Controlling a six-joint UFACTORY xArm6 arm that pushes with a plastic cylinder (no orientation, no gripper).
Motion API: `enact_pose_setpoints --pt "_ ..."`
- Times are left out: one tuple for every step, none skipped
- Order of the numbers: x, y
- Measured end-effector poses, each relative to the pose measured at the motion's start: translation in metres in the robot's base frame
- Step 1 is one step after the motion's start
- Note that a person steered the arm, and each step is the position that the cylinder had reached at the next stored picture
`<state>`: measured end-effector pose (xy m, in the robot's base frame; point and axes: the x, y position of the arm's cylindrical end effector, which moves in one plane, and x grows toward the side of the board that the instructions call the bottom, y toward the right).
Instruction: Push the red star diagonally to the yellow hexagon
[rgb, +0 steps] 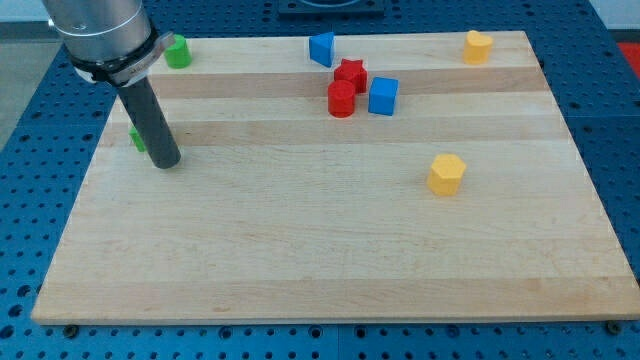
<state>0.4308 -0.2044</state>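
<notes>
Starting at the view's left, our dark rod comes down from the grey arm housing and our tip (165, 160) sits on the pale wooden board (300, 260) near its left edge. No jaws on this rig, just the plain rod, so nothing is being held. Right behind the rod there's a small green block (136, 139) peeking out, touching or nearly touching it; we can't make out its shape. Up at the board's top left corner sits another green block (178, 52), rounded-looking.

Moving toward the middle along the view's top, we've got a blue block (321, 49), angular, standing on its own. Just down and right of it is the cluster: the red star block (350, 72), a red cylinder (342, 99) right below it and touching it, and a blue cube (383, 96) just to the right of both.

The yellow hexagon block (447, 173) is down and to the right of that cluster, well apart from it. Last, a yellow block (478, 46) sits at the top right corner.

Our tip is well apart from the red star, which is near the top middle of the board.
</notes>
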Motion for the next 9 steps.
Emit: enact_pose_setpoints --pt "0.000 0.033" --pt "0.000 0.090" --pt "-0.011 0.122" --pt "-0.033 0.126" --pt "-0.062 0.126" --pt "-0.097 0.126" --pt "-0.126 0.126" --pt "-0.148 0.136" --pt "-0.152 0.164"
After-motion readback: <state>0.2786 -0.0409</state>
